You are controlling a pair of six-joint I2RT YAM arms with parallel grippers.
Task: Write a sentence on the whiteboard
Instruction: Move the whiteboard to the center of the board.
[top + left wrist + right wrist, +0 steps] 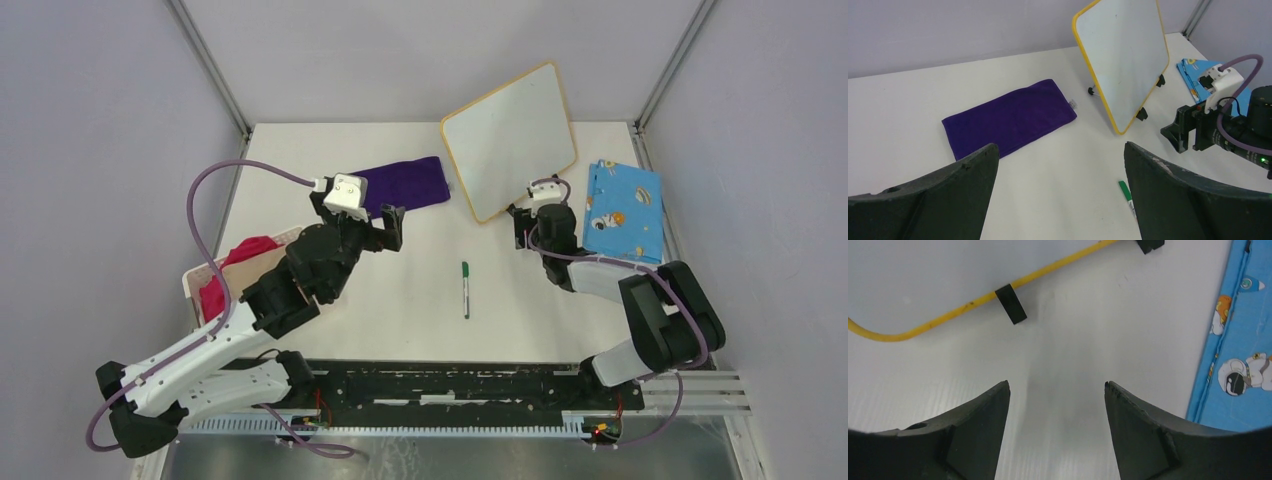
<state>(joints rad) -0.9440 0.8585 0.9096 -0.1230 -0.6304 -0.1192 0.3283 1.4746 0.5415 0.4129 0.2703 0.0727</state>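
- Two black fingers (978, 425) of the right claw (1057, 385) sat closest to the right wrist camera. They were apart and held nothing. Only bare white table (1068, 355) showed between them.
- Just past those fingers was the bottom edge of the whiteboard (510, 135). Its yellow-orange frame (948, 317) and two small black feet (1011, 304) showed there. The right claw was near the frame and not touching it.
- From above, the whiteboard stood at the far side of the table, right of the middle, and it was tilted. Its face was white.
- To the right of the right claw lay a blue cloth (622, 210) with little spacemen on it. It was flat, by the table's right edge.
- The left claw (1060, 150) was spread wide apart and held nothing. It hung over the table left of the middle, well apart from the whiteboard.
- Just beyond the left claw lay a purple cloth (405, 185), flat, to the left of the whiteboard.
- A green pen (465, 290) lay on the table between the two arms, and neither claw touched it.
- A red cloth (235, 265) lay at the left edge of the table, partly under the left arm.
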